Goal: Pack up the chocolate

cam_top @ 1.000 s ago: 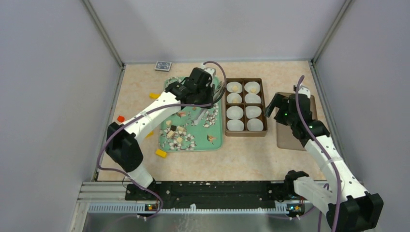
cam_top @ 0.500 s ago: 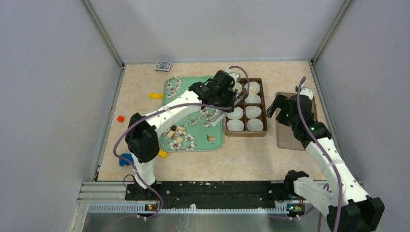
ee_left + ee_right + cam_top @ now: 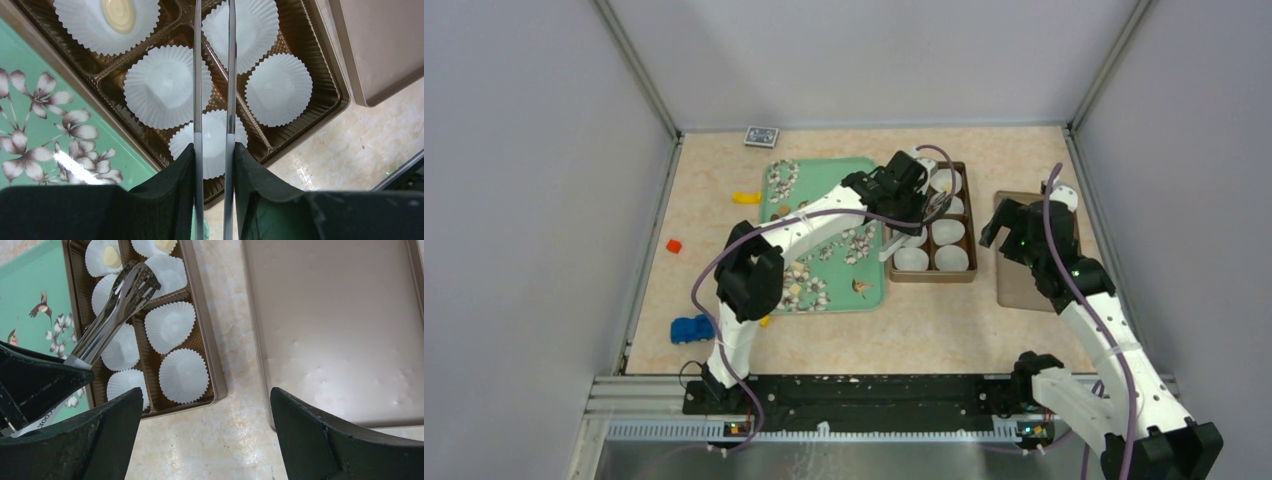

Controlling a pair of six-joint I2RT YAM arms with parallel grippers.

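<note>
Reaching out over the brown box, the left claw is pressed onto a pair of metal tongs. The tongs' long axis runs straight out from the claw across the paper cups, tips toward the box's far end. The right claw is spread wide and hangs above the flat tan lid, which lies just beside the box on the tabletop.

The chocolate lies mostly loose, tan and dark pieces together on the green tray left of the box. From the top view they are too small to tell which way any piece points. The left wrist view shows what the top view blurs: one cream oval lying flat in a far cup, its long axis roughly along the box's long side. The right wrist view shows the tong tips, close together above the far cups.
</note>
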